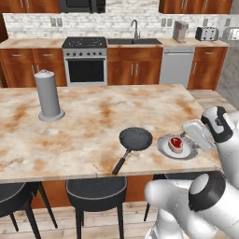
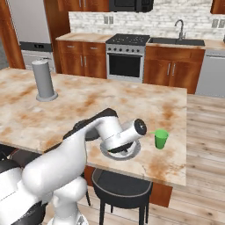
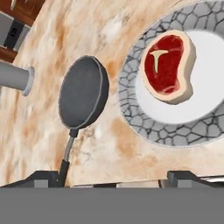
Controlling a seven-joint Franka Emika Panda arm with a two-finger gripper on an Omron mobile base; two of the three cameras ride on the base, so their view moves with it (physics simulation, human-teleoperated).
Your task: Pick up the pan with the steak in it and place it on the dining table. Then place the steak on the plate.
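The steak (image 1: 176, 143) lies on the grey plate (image 1: 164, 148), which sits near the front right corner of the marbled worktop (image 1: 84, 126). The black pan (image 1: 136, 138) stands just left of the plate, empty, its long handle pointing toward the near edge. The pincer (image 3: 113, 177) hangs above the plate with its jaws spread wide and nothing between them. Farther left on the worktop stands a tall grey cylinder (image 1: 47, 95). A small green cup (image 2: 161, 139) sits on the worktop to the right of the plate.
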